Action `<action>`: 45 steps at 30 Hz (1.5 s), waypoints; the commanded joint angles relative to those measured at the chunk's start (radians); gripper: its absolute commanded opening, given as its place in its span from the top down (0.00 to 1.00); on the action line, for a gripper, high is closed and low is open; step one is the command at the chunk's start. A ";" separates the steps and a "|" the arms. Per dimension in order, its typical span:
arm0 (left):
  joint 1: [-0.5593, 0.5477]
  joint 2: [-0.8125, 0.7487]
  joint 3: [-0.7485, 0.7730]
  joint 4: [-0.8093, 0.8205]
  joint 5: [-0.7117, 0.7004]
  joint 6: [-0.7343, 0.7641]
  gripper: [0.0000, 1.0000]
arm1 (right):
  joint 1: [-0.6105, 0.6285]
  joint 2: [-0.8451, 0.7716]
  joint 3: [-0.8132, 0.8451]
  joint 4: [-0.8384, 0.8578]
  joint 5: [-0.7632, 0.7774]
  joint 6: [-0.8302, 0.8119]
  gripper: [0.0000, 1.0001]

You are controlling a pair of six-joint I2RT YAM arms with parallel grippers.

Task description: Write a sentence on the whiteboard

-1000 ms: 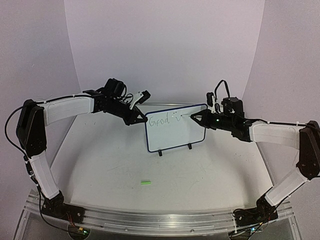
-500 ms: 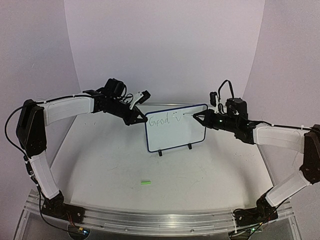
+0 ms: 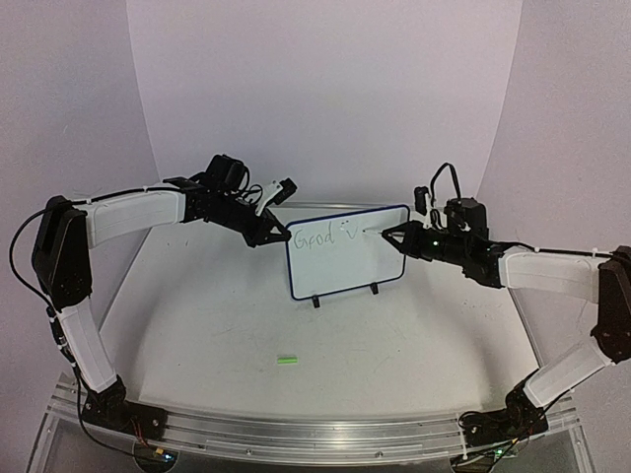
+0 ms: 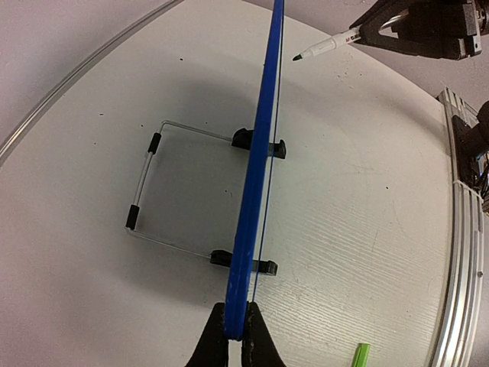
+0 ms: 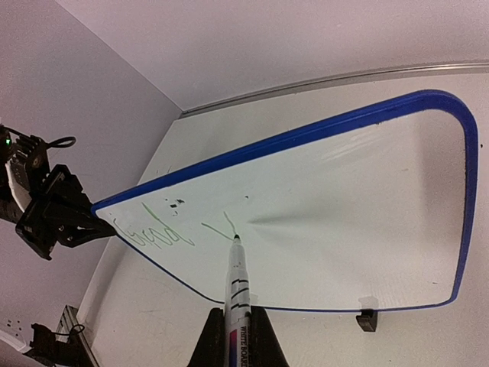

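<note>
Whiteboard (image 3: 345, 264) upright on white tabletop (image 3: 227, 305) (pale backdrop (image 3: 325, 99) behind).

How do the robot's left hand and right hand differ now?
The left hand is shut on the edge of the small blue-rimmed whiteboard; the right hand is shut on a white marker pen. The left hand meets the whiteboard edge-on from its left side; the right hand faces its front, pen tip by the green writing. Both are shut.
</note>
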 commanded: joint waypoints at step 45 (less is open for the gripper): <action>0.005 -0.001 -0.009 -0.033 -0.096 0.042 1.00 | -0.003 0.032 0.002 0.047 -0.023 0.009 1.00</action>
